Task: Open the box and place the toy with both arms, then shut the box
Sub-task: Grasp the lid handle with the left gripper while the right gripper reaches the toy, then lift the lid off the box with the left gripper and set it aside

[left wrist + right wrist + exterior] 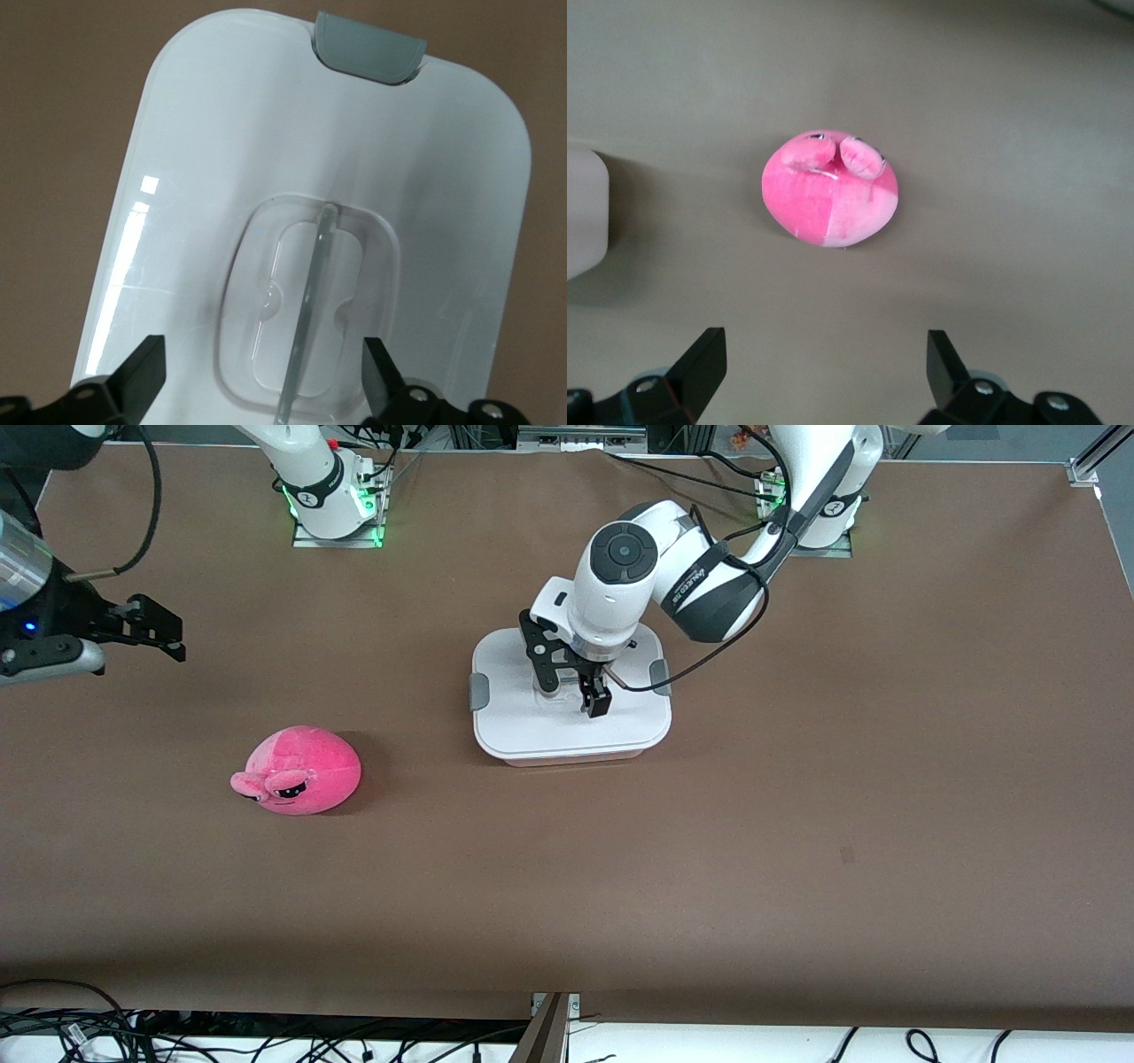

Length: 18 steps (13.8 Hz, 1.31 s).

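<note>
A: My left gripper (573, 687) sits spread over the clear recessed handle (306, 310) of the lidded white-and-pink plastic box (567, 731).

B: My right gripper (164, 631), spread, hangs above bare table; round hot-pink plush toy (299, 771) lies near its end.

Left gripper (574, 688) is hanging low right over the box (567, 731) lid, fingers spread wide. Right gripper (159, 631) is in motion up in the air toward the right arm's end, well away from the box, also open.

one box (567, 731), one toy (301, 771), two grey clips (478, 691), two arms (620, 576)
</note>
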Motion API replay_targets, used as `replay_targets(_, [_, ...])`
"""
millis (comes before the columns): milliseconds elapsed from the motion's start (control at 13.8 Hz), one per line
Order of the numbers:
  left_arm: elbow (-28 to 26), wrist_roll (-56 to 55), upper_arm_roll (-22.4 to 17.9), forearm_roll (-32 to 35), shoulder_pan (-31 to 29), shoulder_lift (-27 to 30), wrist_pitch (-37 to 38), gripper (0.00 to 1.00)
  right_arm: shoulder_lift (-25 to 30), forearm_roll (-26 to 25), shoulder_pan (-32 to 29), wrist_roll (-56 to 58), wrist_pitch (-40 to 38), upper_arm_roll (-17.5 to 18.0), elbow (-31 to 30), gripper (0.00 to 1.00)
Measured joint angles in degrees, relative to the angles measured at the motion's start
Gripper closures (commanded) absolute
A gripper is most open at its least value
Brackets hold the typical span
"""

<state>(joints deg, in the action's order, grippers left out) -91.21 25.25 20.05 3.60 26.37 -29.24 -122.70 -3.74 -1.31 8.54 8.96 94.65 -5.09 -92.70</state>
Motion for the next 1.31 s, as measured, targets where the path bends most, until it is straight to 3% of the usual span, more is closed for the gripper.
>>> replay_targets(145, [0.0,0.1,0.1,0.6,0.1,-0.4,-0.1,0.95,-4.7,0.9,0.1,0.0,1.9,0.3,-1.5,0.0])
replay_targets(218, [0.0,0.2,0.1,0.6,0.2,-0.4,-0.1,1.0,-7.3,1.1,0.1,0.0,5.2,0.3,-3.0,0.0])
replay_targets(508, [0.0,0.3,0.2,0.6,0.4,-0.4,-0.1,1.0,-13.0,2.2,0.1,0.0,23.2,0.3,-13.6,0.0])
replay_targets(726, [0.1,1.0,0.4,0.6,0.5,0.2,0.8,1.0,-15.2,3.5,0.1,0.0,28.2,0.3,-16.0,0.01])
replay_targets(799, [0.1,1.0,0.6,0.6,0.6,0.3,1.3,1.0,-16.0,4.0,0.1,0.0,29.5,0.3,-16.4,0.07])
replay_targets(872, [0.1,1.0,1.0,0.6,0.6,0.5,1.9,1.0,-16.8,4.5,0.1,0.0,30.7,0.3,-16.7,0.2])
replay_targets(1017, [0.5,1.0,1.8,0.6,0.6,1.5,3.5,1.0,-18.3,4.7,0.1,0.0,32.4,0.3,-16.9,0.68])
replay_targets(1162, [1.3,0.8,2.5,0.6,0.6,3.4,6.1,1.0,-18.7,4.8,0.1,0.1,32.9,0.3,-16.9,1.0])
replay_targets(1307, [1.9,0.8,2.6,0.6,0.3,6.2,10.3,1.0,-18.6,4.8,0.1,0.6,33.0,0.3,-16.7,1.0])
